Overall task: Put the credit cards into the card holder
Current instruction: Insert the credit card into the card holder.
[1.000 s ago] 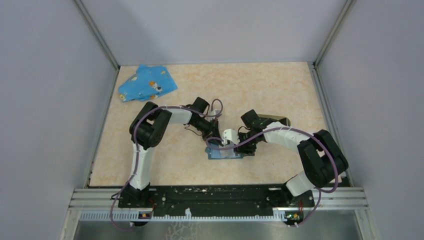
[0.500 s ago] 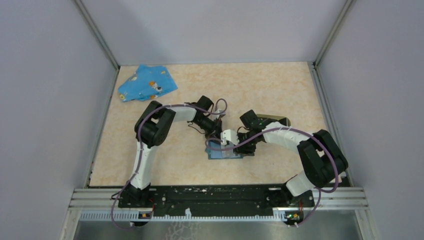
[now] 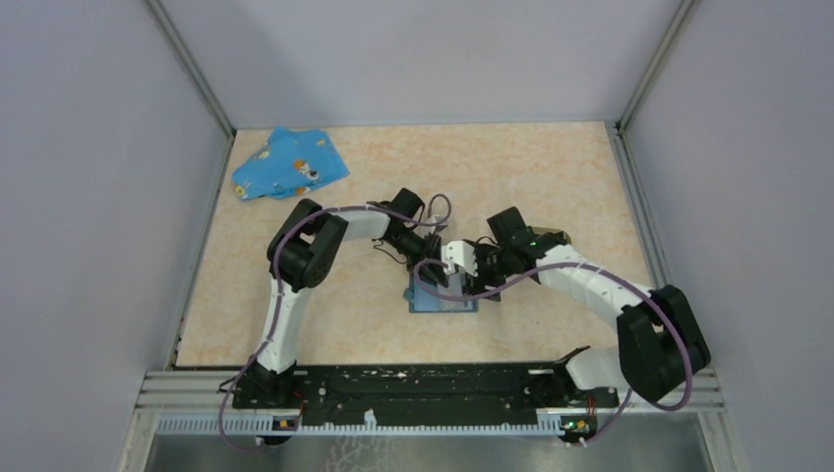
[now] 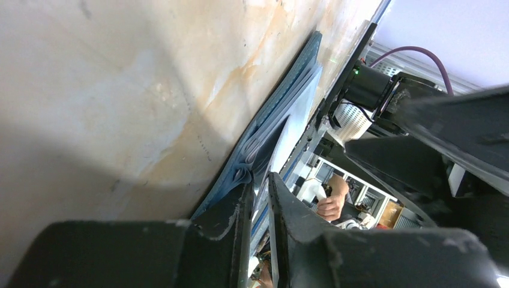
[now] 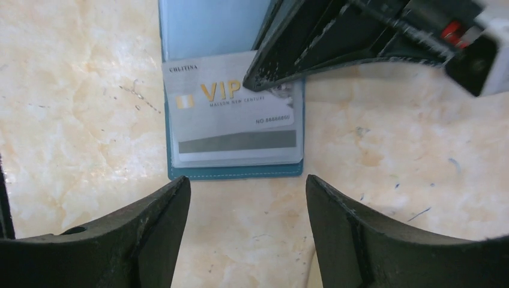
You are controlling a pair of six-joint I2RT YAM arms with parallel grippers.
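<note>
A blue flat case (image 3: pixel 443 301) lies open on the table, with clear sleeves. A silver VIP credit card (image 5: pixel 231 105) sits in its front sleeve. My left gripper (image 4: pixel 259 180) is shut on a thin clear sleeve at the case's edge (image 4: pixel 282 102). Its tip rests over the card's upper right corner in the right wrist view (image 5: pixel 259 78). My right gripper (image 5: pixel 247 192) is open and empty, just off the case's near edge (image 5: pixel 234 171). The tan-rimmed card holder (image 3: pixel 553 235) is mostly hidden behind my right arm.
A blue patterned cloth (image 3: pixel 289 165) lies at the back left corner. Grey walls enclose the table on three sides. Purple cables loop off both arms above the case.
My right arm has swung its elbow out to the right and its wrist has drawn back a little from the case. My left gripper has hardly moved, still over the case.
</note>
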